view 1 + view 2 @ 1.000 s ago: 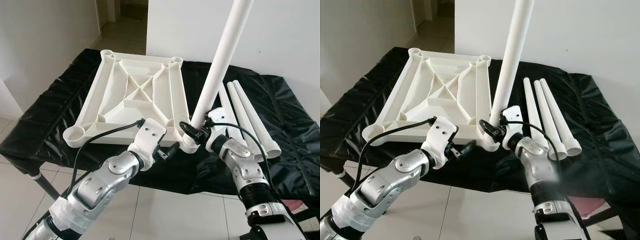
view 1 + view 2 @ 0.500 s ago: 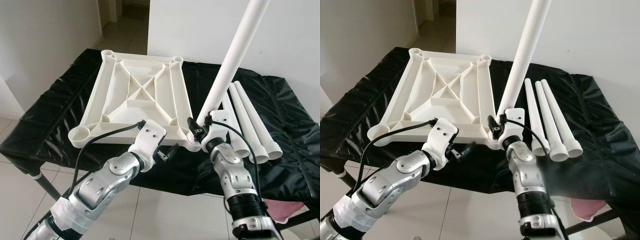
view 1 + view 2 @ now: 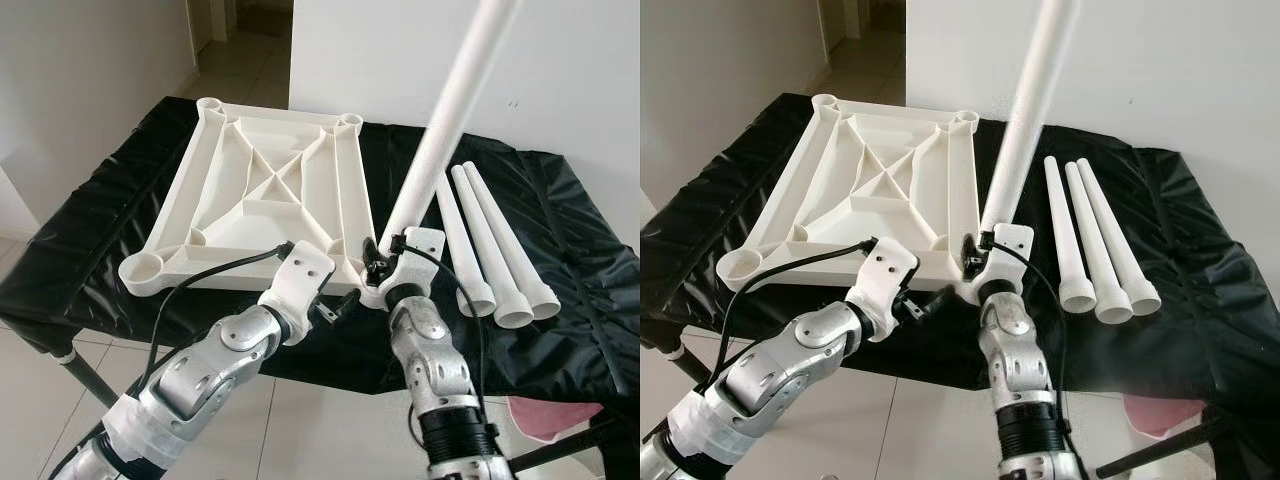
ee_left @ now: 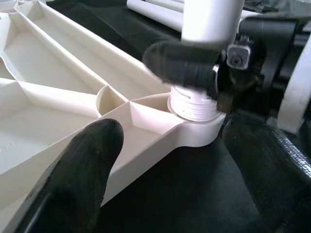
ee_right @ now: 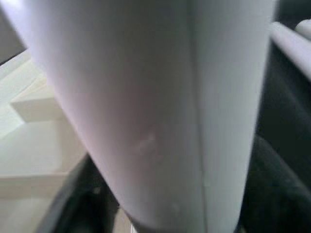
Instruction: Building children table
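One white plastic table panel (image 3: pixel 268 205) is seen lying upside down, its ribbed underside up, with a round socket at each of its four corners. Four white table legs are counted in all. One leg (image 3: pixel 440 140) is stood in the near right corner socket (image 4: pixel 197 127), leaning a little to the right as it rises, with its threaded end seated in the socket. Three loose legs (image 3: pixel 488 245) are laid side by side to the right of the panel, touching one another, their wider ends toward the near edge.

The right gripper (image 3: pixel 378 262) is placed at the foot of the standing leg, and its black fingers (image 4: pixel 187 63) are closed around the leg just above the socket. The left gripper (image 3: pixel 338 307) is held just in front of the near edge of the panel, beside that same corner; its two fingers (image 4: pixel 80 167) are spread apart with nothing between them, one over the panel's edge and the other off to the side of the socket.

The parts are carried on a tabletop (image 3: pixel 90 235) covered by a crinkled, glossy black sheet that hangs over its edges. A dark metal leg (image 3: pixel 90 372) of this table is seen below the near left corner. A pink object (image 3: pixel 545 415) is partly visible low on the right. Pale floor tiles (image 3: pixel 300 425) are visible beneath, white walls (image 3: pixel 90 70) stand behind and to the left, and a doorway (image 3: pixel 240 45) opens at the back onto more tiled floor.
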### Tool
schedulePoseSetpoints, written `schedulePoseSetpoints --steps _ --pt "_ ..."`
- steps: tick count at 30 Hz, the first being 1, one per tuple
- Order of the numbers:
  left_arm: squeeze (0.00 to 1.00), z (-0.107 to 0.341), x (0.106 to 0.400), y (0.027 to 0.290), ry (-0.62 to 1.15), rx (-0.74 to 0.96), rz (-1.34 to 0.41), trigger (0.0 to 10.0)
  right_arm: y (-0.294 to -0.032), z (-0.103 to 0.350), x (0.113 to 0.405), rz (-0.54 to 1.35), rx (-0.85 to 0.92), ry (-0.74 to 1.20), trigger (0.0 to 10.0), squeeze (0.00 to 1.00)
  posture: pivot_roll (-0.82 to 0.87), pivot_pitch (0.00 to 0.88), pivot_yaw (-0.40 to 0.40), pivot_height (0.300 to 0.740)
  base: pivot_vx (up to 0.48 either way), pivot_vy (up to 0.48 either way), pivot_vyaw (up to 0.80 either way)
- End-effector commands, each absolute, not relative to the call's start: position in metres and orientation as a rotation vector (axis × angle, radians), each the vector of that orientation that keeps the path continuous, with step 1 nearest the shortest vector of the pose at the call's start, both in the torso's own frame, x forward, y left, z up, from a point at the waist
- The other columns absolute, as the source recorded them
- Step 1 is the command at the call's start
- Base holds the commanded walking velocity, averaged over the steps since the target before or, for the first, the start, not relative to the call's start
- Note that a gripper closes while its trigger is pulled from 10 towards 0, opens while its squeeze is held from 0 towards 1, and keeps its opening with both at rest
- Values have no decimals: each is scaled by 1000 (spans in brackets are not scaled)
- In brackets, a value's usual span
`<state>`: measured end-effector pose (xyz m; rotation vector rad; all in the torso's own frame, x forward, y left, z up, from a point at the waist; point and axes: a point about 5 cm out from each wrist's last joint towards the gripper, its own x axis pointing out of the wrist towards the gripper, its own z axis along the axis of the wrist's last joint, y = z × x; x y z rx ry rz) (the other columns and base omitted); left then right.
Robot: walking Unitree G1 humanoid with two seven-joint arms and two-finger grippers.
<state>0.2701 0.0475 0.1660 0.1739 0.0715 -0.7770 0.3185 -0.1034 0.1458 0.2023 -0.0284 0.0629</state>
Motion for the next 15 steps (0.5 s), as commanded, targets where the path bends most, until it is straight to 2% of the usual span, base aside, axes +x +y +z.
schedulePoseSetpoints --steps 1,5,6,15 --pt "0 161 261 41 95 171 -976 10000 -108 145 317 63 210 -34 10000 1000 63 35 -55 740 0 0 0" --pt "0 161 261 41 95 173 -976 10000 -111 147 316 70 185 -50 10000 1000 62 37 -55 740 0 0 0" --pt "0 161 262 43 95 176 -970 10000 -116 149 311 93 130 -73 10000 0 61 41 -58 740 0 0 0" --pt "0 162 275 59 91 195 -898 10000 -126 145 290 160 78 -102 10000 0 60 61 -73 740 0 0 0"
